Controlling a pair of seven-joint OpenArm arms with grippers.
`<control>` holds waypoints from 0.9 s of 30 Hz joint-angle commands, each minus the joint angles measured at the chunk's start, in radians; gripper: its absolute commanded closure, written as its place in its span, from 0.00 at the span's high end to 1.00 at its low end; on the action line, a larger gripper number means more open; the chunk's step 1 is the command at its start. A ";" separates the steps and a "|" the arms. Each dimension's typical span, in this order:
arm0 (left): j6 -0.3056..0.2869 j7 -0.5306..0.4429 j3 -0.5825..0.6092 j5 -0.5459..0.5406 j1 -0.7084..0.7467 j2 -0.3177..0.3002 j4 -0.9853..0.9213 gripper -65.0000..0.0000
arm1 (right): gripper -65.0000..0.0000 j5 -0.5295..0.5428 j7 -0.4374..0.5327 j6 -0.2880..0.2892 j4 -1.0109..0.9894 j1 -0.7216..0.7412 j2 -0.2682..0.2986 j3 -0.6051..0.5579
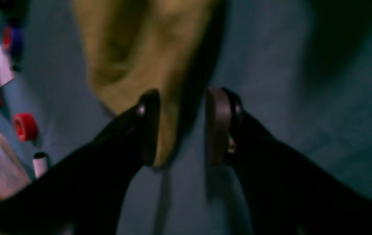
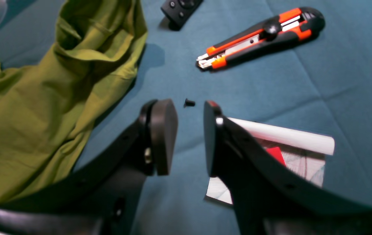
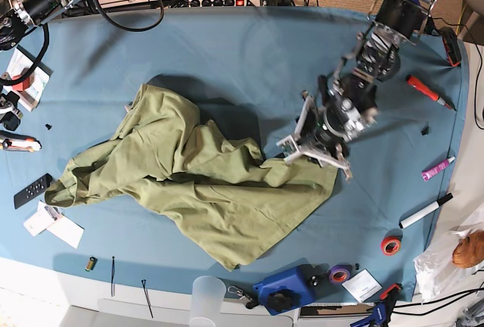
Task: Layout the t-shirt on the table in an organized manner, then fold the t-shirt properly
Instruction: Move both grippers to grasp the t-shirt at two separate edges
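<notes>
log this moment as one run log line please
stage: layout | t-shirt: crumpled on table | left gripper: open, over shirt corner | right gripper: open, over bare cloth beside shirt | fold: not started

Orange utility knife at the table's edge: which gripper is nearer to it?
Right. The right gripper hovers open just short of the orange utility knife; the left gripper, jaws apart, is across the table over the t-shirt's corner.
</notes>
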 commanded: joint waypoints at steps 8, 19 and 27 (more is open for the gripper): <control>0.095 -0.080 0.013 0.061 -0.020 -0.006 0.002 0.36 | 0.27 0.018 0.014 0.003 0.015 0.010 0.028 0.002; 0.207 -0.100 0.013 0.060 -0.025 -0.003 -0.039 0.00 | 0.27 0.270 -0.038 0.089 0.014 -0.129 0.012 -0.163; 0.207 -0.095 0.013 0.060 -0.025 -0.003 -0.039 0.00 | 0.38 0.313 -0.035 0.089 0.014 -0.147 -0.075 -0.380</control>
